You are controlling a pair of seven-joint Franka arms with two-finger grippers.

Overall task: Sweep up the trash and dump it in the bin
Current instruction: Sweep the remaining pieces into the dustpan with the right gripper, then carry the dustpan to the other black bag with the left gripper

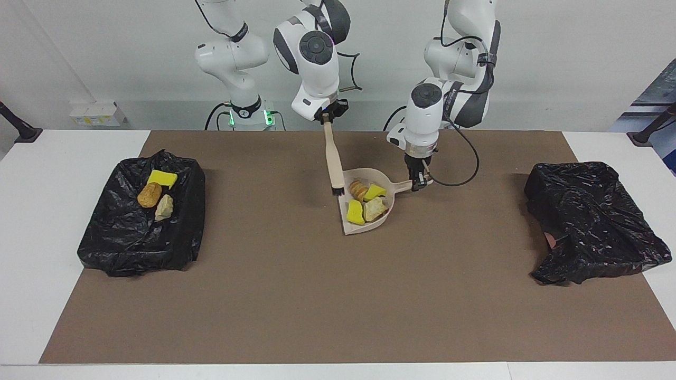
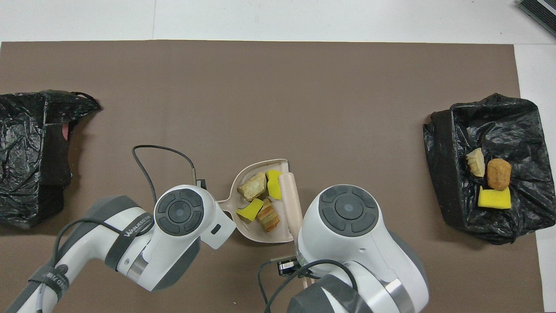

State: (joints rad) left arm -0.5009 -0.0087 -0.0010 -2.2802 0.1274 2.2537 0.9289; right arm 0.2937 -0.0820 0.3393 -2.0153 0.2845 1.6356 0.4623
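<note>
Three lumps of trash (image 1: 156, 193) already lie in the black-lined bin (image 1: 138, 240) at the right arm's end of the table, so that bin looks to be the dumping place. Next along in the facing view, the right gripper (image 1: 328, 112) is clenched on the top of the brush (image 1: 332, 161), which hangs bristles-down just beside the dustpan (image 1: 346, 224); raised like this, it is out of the pan's way. Four more lumps (image 1: 364, 200), two yellow, one striped roll and one pale piece, sit in the pan, which seems lifted off the brown mat (image 1: 338, 295). The left gripper (image 1: 420, 177) grasps the pan's handle (image 1: 404, 185) from above, holding the pan roughly level so nothing spills. My guess is that sweeping is finished and carrying to a bin is next. A second black bin (image 1: 591, 221) sits at the left arm's end of the table; no trash shows in it.
</note>
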